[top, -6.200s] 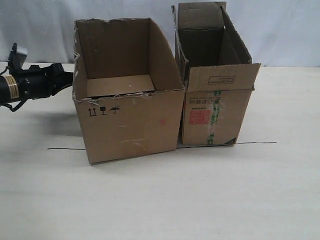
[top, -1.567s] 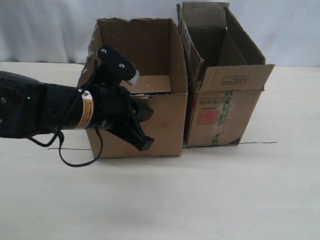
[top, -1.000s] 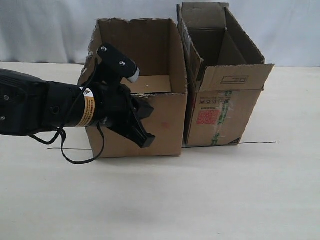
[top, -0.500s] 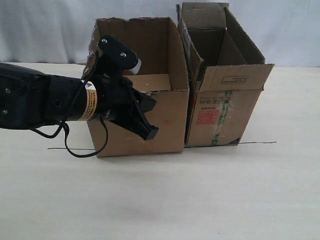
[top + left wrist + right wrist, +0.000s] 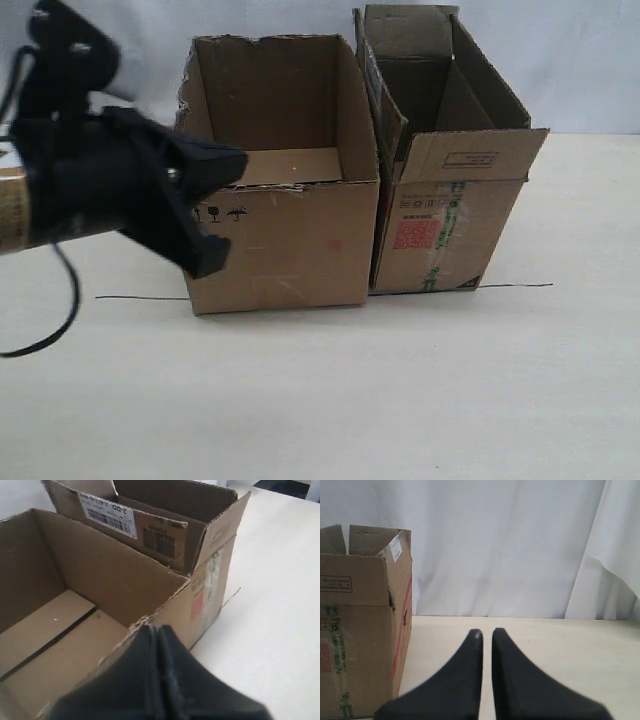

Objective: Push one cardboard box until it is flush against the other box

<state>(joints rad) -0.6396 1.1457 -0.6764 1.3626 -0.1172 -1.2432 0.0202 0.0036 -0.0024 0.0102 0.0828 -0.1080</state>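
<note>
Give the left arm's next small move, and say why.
Probably draw the left gripper back, clear of the cardboard box: its side appears to meet the other box with no clear gap, so more pushing seems needless.

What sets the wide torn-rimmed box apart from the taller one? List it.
The wide box is lower and broader; the taller box is narrower. The wide box's rim is ragged with no flaps; the taller box keeps its flaps. The wide box shows black symbols; the taller box a red label and green-printed tape. Both are brown, open-topped, upright.
</note>
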